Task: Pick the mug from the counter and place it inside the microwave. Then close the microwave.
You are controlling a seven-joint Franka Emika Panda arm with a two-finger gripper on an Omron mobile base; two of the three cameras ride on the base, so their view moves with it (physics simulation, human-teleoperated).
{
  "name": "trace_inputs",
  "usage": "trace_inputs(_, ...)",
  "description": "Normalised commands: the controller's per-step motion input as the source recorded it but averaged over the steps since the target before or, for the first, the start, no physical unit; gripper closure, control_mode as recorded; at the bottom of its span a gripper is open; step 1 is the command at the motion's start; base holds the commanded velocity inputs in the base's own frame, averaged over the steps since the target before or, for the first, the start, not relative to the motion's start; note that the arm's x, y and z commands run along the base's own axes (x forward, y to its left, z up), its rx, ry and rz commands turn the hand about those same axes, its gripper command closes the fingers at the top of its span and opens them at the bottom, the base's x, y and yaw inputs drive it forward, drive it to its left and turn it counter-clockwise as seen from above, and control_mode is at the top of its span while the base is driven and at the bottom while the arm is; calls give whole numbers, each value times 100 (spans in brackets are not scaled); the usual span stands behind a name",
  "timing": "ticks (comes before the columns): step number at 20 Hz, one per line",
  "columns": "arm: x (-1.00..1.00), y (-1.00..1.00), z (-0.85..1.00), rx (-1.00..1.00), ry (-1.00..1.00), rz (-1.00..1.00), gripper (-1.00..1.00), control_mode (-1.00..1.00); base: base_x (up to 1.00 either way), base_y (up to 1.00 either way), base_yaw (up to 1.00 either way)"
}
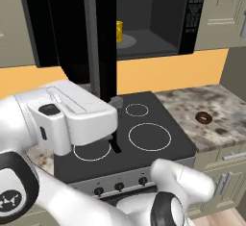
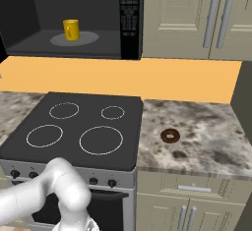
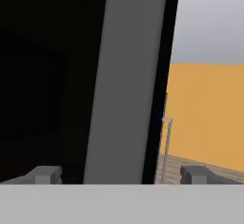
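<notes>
Arm raised; claw (image 3: 119, 174) spread wide, empty, straddling door handle (image 3: 126, 80) of microwave (image 1: 158, 18).

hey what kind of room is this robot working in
A kitchen, rendered in simulation: a black stovetop set into a speckled stone counter, an open microwave above, and beige cabinets.
</notes>
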Motion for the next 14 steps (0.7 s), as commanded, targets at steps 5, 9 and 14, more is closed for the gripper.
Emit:
trace_inputs(5,-1,-73,3,0,0,8,-100,-100,0,0,0)
trace_inputs(9,0,-76,5,0,2,10,-100,-100,0,0,0)
trace_inputs(14,0,-75,2,0,3,12,-100,-100,0,0,0)
